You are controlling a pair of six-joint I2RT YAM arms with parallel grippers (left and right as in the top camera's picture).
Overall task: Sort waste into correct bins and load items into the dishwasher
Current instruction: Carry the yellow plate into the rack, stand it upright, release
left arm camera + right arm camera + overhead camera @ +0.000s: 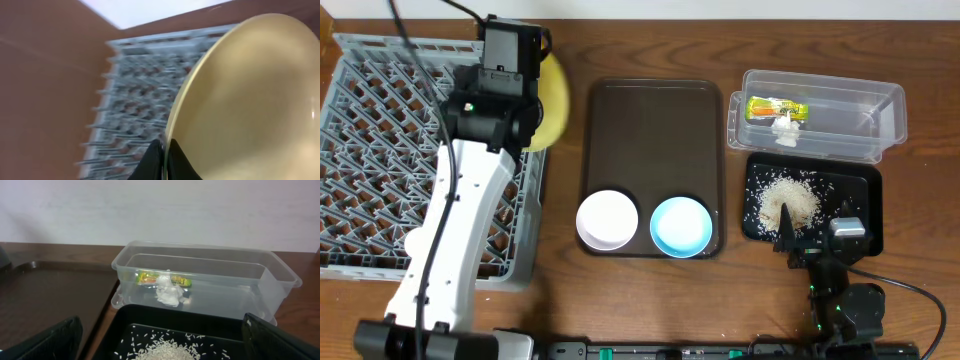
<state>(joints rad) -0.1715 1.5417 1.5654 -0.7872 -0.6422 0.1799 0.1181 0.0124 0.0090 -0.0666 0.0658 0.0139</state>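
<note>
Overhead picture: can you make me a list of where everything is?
plate: pinched at its rim by left gripper, at rack edge
white bowl and blue bowl: side by side on brown tray
wrapper and scrap: in tub
rice: in black tray
right gripper: open, at black tray's near edge
</note>
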